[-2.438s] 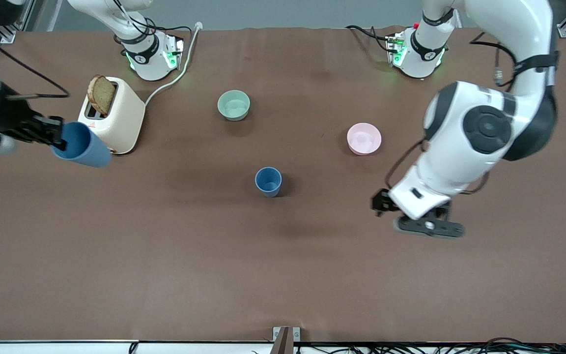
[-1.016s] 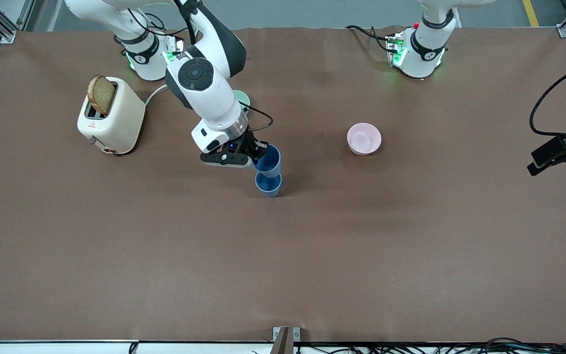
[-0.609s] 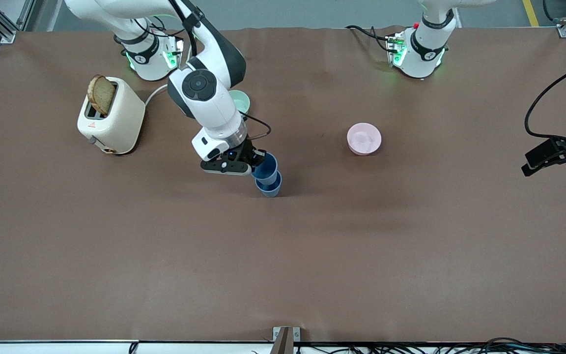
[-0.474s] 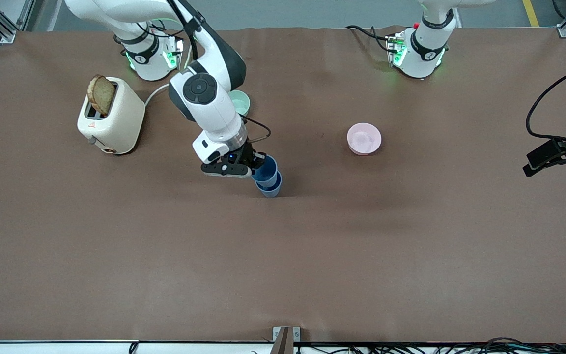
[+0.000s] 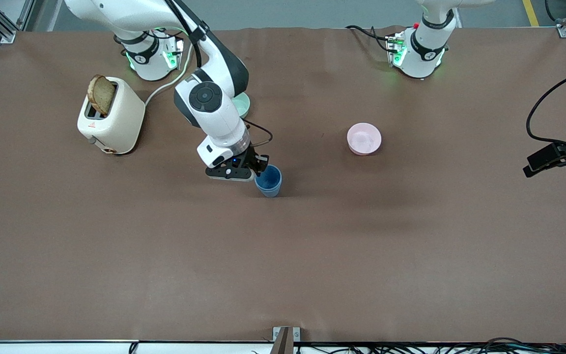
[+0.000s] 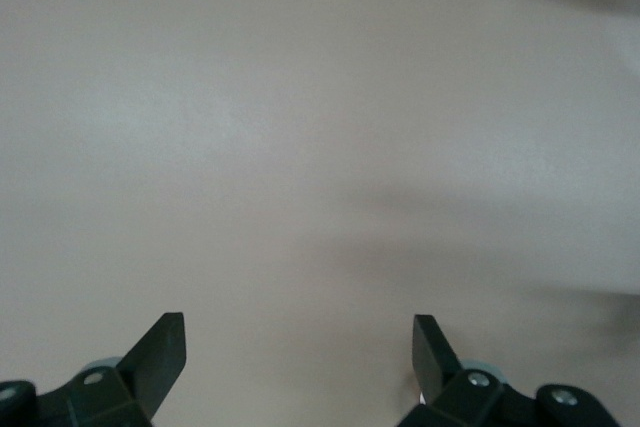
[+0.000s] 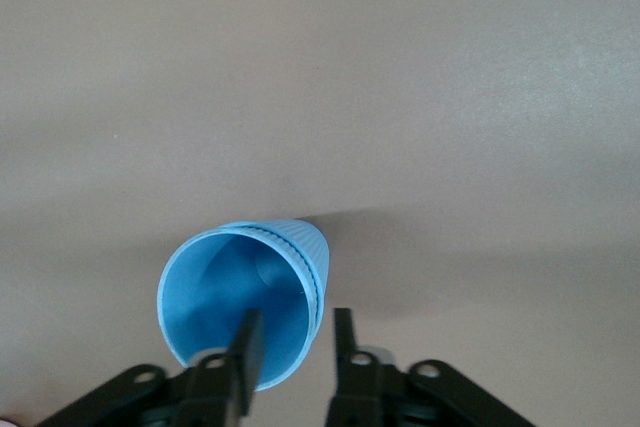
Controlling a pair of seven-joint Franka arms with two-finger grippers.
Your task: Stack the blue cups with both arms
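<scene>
Upper cup now nested in blue cups (image 5: 268, 180); right gripper (image 7: 297, 339) fingers loosened astride rim; left gripper (image 6: 298, 342) fingers spread.

**A count of what stood on the tabletop**

Two white arms (image 5: 214, 113) came down from their bases, and each carried one black claw, so two claws in all: the right claw (image 5: 258, 173) and the left claw (image 5: 551, 160). There were two blue cups (image 5: 268, 180), one nested inside the other, so they read as a single stack. Two bowls sat out, one mint-green bowl (image 5: 241, 105) and one pink bowl (image 5: 364, 138). I counted one cream toaster (image 5: 111, 117), with one slice of brown bread (image 5: 99, 94) standing up in its slot. One brown tabletop (image 5: 283, 265) carried everything.
</scene>
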